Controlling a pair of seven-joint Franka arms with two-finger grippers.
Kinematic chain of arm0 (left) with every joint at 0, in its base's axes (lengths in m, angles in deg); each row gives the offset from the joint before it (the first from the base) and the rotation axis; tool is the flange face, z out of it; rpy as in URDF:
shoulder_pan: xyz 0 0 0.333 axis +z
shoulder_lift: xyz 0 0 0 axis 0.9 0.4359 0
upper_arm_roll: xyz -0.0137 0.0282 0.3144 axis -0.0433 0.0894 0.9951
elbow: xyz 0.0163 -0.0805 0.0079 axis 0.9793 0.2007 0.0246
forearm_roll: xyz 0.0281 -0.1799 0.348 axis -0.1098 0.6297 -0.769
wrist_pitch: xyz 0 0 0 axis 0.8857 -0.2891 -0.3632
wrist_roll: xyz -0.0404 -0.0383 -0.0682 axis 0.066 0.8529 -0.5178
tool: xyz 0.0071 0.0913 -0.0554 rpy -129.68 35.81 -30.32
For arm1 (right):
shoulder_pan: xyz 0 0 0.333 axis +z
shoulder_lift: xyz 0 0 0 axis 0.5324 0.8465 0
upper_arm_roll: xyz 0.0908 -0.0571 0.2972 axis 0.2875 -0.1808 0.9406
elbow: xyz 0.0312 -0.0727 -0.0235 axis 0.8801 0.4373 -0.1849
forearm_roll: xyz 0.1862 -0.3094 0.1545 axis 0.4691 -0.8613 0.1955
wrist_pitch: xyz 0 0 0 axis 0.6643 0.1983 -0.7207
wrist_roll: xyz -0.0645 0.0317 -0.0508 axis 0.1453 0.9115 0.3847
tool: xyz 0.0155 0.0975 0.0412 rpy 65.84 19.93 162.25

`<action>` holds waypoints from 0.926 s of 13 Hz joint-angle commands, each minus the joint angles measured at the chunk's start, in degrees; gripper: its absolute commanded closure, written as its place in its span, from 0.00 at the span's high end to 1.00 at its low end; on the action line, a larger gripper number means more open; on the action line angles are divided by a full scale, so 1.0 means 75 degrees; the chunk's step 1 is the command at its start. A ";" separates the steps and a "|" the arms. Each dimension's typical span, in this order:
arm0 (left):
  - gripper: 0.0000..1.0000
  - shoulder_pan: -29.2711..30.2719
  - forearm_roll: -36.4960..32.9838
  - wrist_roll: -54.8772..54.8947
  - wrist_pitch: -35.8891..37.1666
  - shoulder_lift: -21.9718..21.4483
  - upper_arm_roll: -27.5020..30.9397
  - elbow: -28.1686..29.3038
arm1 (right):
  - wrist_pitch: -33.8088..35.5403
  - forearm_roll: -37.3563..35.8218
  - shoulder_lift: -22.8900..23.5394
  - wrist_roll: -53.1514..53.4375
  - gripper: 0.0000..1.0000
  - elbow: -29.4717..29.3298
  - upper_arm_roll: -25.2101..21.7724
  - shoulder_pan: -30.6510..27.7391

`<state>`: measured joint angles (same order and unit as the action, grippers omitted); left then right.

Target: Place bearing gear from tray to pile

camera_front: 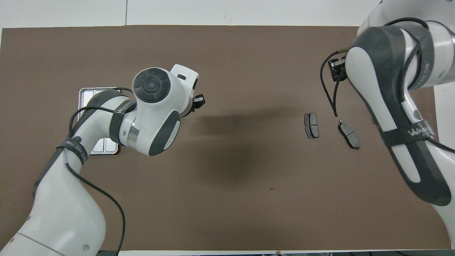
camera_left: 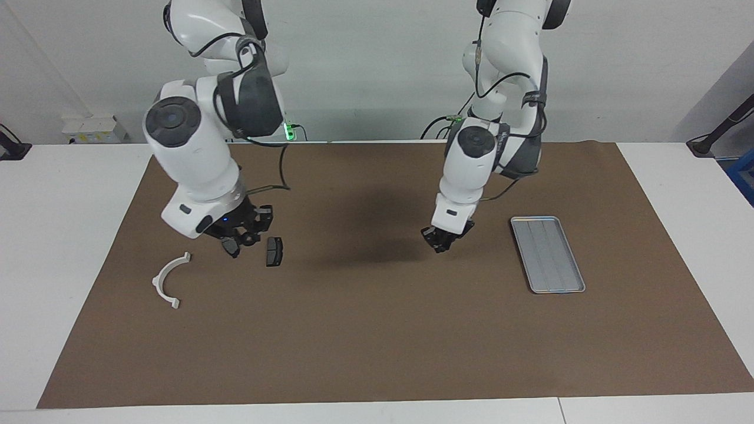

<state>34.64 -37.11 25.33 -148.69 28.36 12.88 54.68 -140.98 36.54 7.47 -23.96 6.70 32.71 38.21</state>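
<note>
Hovering left claw (camera_left: 440,245) over mat, tray (camera_left: 548,254) beside, right claw (camera_left: 242,235) over pile (camera_left: 274,251)

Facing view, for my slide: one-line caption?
Right gripper over the brake pads, left gripper partly open over the mat beside the tray.

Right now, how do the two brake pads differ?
The brake pad nearer the tray lies square to the mat; the brake pad nearer the bracket lies slanted. In the facing view the right gripper partly hides the slanted one; the other shows whole. Both are dark grey and lie flat.
</note>
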 commanded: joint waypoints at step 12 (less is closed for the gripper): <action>1.00 -0.0377 -0.0149 -0.0146 0.0865 -0.0181 0.0612 -0.0033 | -0.4637 -0.0250 0.1114 -0.1005 0.00 0.2379 0.0096 -0.0864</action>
<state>31.34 -37.40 23.95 -148.18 32.04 14.44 54.98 -173.32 35.21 15.34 -30.18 24.17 32.62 32.53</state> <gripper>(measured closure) 0.493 0.652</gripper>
